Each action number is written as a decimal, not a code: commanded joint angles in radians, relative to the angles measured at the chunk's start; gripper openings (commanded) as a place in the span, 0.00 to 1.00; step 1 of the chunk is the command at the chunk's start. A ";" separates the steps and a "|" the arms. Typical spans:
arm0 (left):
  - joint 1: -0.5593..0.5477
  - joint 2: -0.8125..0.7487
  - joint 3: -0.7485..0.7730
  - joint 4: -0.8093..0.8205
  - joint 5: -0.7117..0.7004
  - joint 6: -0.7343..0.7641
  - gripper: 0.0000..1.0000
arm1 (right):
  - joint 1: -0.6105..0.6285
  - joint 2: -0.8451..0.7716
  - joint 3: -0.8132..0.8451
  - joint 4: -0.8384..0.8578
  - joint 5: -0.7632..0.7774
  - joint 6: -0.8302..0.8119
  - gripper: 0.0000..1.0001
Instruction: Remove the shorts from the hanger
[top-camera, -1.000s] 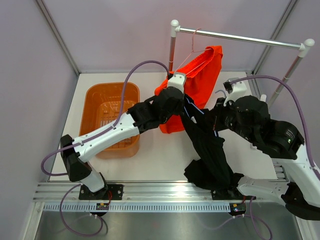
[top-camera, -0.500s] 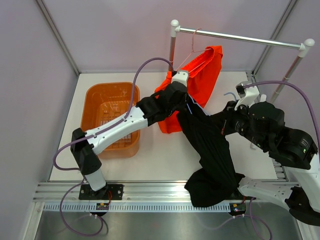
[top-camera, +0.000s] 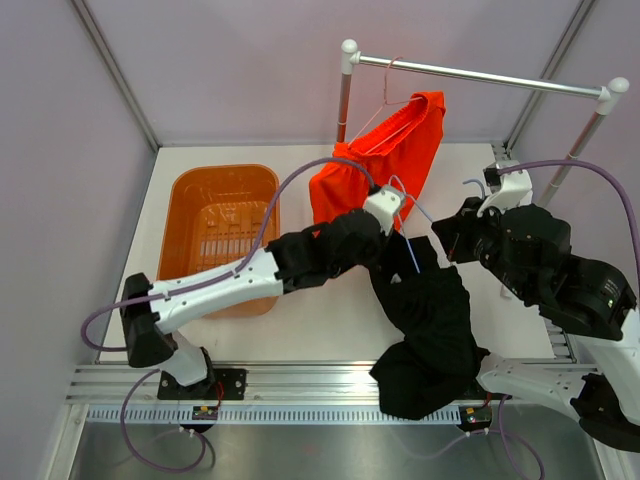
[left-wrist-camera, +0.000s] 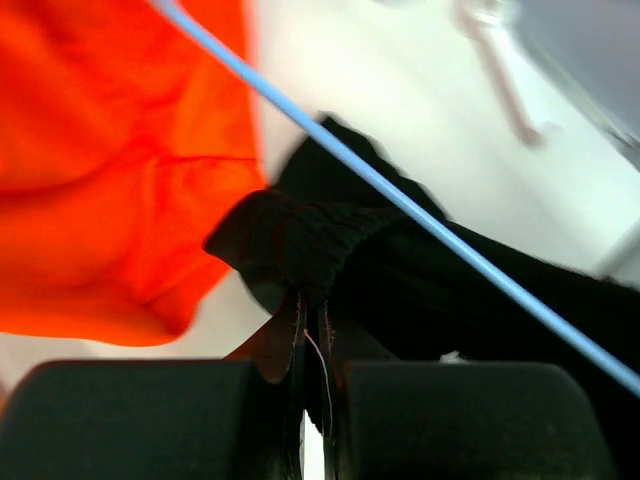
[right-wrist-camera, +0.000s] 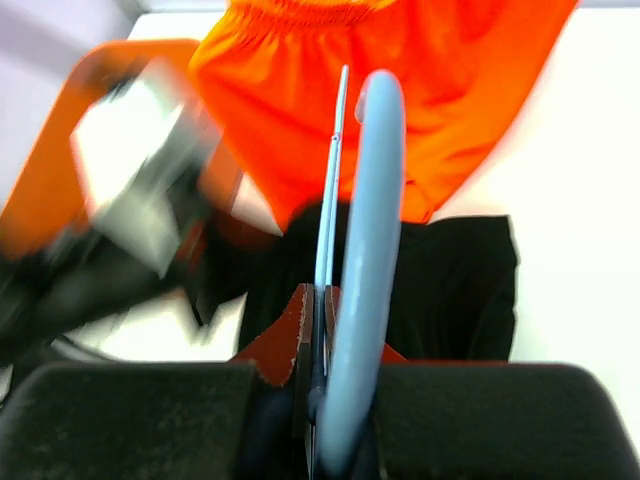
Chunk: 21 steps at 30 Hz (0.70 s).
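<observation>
Since black shorts (top-camera: 430, 330) trail from mid-table to heap at near edge, most fabric looks off blue hanger (right-wrist-camera: 365, 250); full release unclear. Left gripper (left-wrist-camera: 308, 330) pinched tight on black waistband, placed to draw it off. Right gripper (right-wrist-camera: 315, 330) clamped on blue hanger wire, bracing it. Beyond, orange basket (top-camera: 222, 170), likely drop spot. Farthest, orange-red shorts (top-camera: 385, 160) hang on pink hanger (top-camera: 385, 92) from rail (top-camera: 480, 76), untouched.
</observation>
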 joint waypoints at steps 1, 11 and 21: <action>-0.168 -0.127 -0.023 0.117 0.042 0.134 0.00 | 0.011 0.040 0.006 0.107 0.130 -0.018 0.00; -0.502 -0.241 0.060 -0.020 0.069 0.312 0.00 | 0.008 0.205 0.185 0.113 0.424 -0.098 0.00; -0.510 -0.281 0.316 -0.079 -0.534 0.465 0.00 | -0.015 0.290 0.363 0.053 0.446 -0.110 0.00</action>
